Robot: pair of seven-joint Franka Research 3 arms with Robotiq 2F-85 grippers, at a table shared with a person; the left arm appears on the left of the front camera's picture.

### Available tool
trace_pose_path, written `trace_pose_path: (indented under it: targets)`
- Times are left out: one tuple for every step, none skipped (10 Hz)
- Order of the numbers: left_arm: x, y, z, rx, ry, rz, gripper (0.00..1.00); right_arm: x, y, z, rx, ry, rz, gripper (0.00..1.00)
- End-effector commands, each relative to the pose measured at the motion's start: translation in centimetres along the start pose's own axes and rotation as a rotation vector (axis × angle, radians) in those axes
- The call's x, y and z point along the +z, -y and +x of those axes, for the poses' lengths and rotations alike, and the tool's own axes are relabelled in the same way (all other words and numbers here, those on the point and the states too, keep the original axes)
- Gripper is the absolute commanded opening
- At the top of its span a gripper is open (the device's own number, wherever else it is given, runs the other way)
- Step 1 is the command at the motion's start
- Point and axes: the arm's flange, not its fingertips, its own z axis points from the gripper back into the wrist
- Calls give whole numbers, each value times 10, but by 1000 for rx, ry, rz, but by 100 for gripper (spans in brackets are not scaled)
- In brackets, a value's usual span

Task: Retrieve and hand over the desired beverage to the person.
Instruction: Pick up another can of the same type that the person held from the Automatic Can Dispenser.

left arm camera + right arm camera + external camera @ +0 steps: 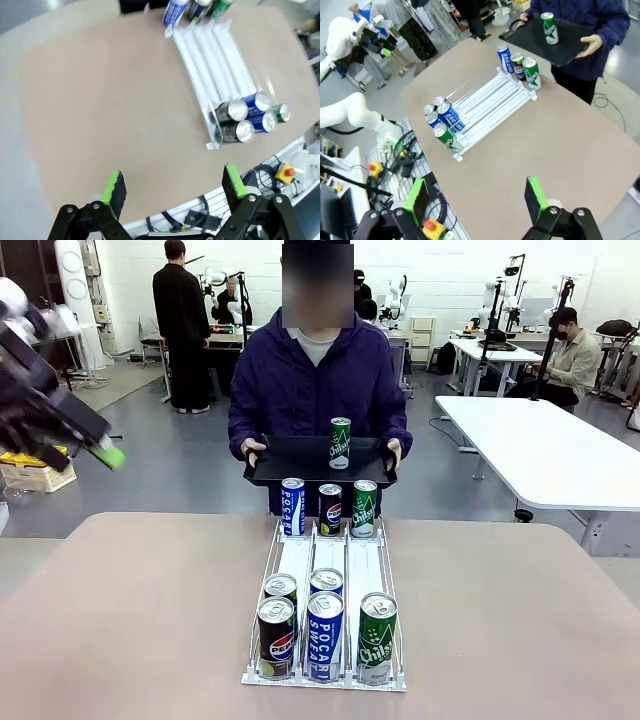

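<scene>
Across the table the person (315,380) holds a black tray (285,455) with both hands; one green can (340,443) stands upright on it. A white rack (330,560) on the tan table carries a blue, a black and a green can (329,508) at its far end and several more cans (324,630) at its near end. My left gripper (95,445) hangs raised at the far left, open and empty, well away from the rack (215,65). My right gripper (476,195) is open and empty too, high above the table's near side, the tray (565,45) far ahead.
The tan table (130,610) has wide bare areas either side of the rack. A white table (540,450) stands behind to the right. Cables and a red stop button (430,225) lie below the near edge. Other people stand and sit far back.
</scene>
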Motion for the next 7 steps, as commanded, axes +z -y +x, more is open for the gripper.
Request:
trace_pose_path:
  targets:
    - [-23, 43, -8, 67, -134, 65, 100, 0, 1, 1, 18, 29, 17, 100]
    - [-36, 67, -5, 54, -154, 55, 100, 0, 1, 1, 18, 29, 17, 100]
    - [-54, 90, 0, 83, -188, 50, 100, 0, 1, 1, 18, 29, 17, 100]
    - [-68, 104, 0, 52, -225, 66, 100, 0, 1, 1, 18, 29, 17, 100]
    - [-78, 114, -2, 11, -262, 43, 100, 0, 1, 1, 18, 29, 17, 100]
    - [-82, 118, -5, -29, -297, 12, 100, 0, 1, 1, 18, 29, 17, 100]
    - [-76, 111, -13, 31, -230, 52, 100, 0, 1, 1, 18, 29, 17, 100]
